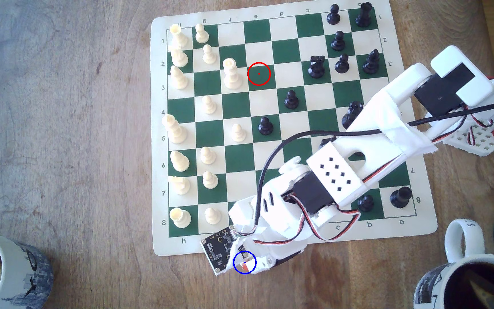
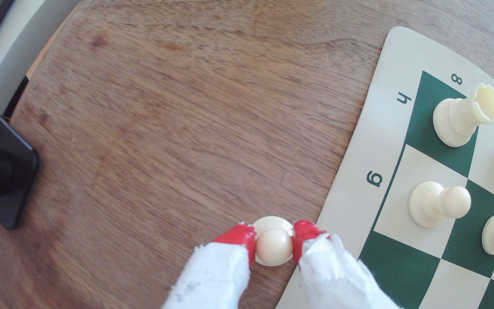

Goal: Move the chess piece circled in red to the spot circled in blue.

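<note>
The gripper (image 2: 274,245) is clamped on the cream pawn (image 2: 274,244), its red fingertips (image 2: 241,237) pinching the ball head at nine and three o'clock; the pawn stands upright over bare wood just off the board's (image 2: 355,166) lettered border near f; in the exterior view the blue ring (image 1: 245,262) overlies the gripper's tip.

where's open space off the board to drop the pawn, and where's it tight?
Open: bare wood of the table at the exterior view's left, between the mat's h-side edge and the mug. The gripper holds the pawn over wood just off the mat's lettered edge near f. Tight: the white pieces along rows g and h.
</note>
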